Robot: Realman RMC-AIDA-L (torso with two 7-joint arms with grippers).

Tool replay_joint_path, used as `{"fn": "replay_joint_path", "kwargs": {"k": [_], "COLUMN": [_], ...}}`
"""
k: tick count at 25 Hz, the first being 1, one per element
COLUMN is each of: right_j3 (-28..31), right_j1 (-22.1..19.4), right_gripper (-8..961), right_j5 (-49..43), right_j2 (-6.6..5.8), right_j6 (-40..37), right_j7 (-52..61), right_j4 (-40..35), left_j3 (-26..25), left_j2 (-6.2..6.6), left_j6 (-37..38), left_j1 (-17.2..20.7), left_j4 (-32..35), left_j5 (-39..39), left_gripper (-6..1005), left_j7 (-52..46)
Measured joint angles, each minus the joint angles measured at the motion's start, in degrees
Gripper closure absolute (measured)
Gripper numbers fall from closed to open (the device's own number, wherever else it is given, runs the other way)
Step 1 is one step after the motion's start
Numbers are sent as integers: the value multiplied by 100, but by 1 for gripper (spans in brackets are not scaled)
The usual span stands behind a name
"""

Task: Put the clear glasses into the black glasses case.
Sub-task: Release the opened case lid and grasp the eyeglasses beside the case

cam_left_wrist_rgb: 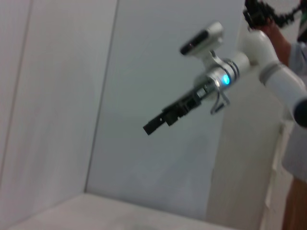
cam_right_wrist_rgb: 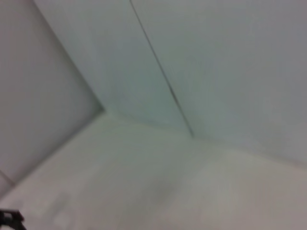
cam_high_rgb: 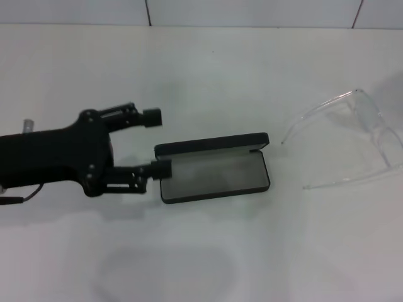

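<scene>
My left gripper (cam_high_rgb: 157, 143) fingers are spread apart at the open black glasses case (cam_high_rgb: 213, 167) end, raised clear of it, while the clear glasses (cam_high_rgb: 352, 138) lie well apart on the counter (cam_high_rgb: 208, 75); right gripper (cam_left_wrist_rgb: 156, 123) fingers: can't tell.

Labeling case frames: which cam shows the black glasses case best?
Head view: the black glasses case lies open on the table, whole outline visible, left claw at its end. Both wrist views show none of it.

right gripper (cam_left_wrist_rgb: 152, 126) raised mid-air | white arm (cam_left_wrist_rgb: 249, 60) with blue light (cam_left_wrist_rgb: 225, 79) | white walls behind
</scene>
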Motion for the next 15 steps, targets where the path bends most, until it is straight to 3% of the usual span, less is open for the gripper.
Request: {"fn": "replay_joint_path", "kwargs": {"k": [3, 9, 11, 15], "right_j3": [-112, -428, -592, -1056], "right_j1": [335, 685, 798, 939], "right_gripper": [143, 144, 145, 146], "right_j5": [-776, -1703, -1992, -2392], "right_j2": [-200, -297, -301, -192], "right_j6": [-256, -217, -223, -235], "right_j7": [264, 400, 438, 514], "right_j4": [225, 530, 676, 783], "left_j3": [0, 0, -4, -11], "left_j2": [13, -7, -25, -34], "left_j6": [-21, -53, -61, -106], "left_j1": [-135, -349, -394, -431], "left_j4": [180, 545, 600, 608], "left_j5": [384, 1054, 1139, 1153], "left_gripper": [126, 126, 126, 127], "left_j7": [-145, -358, -369, -339]}}
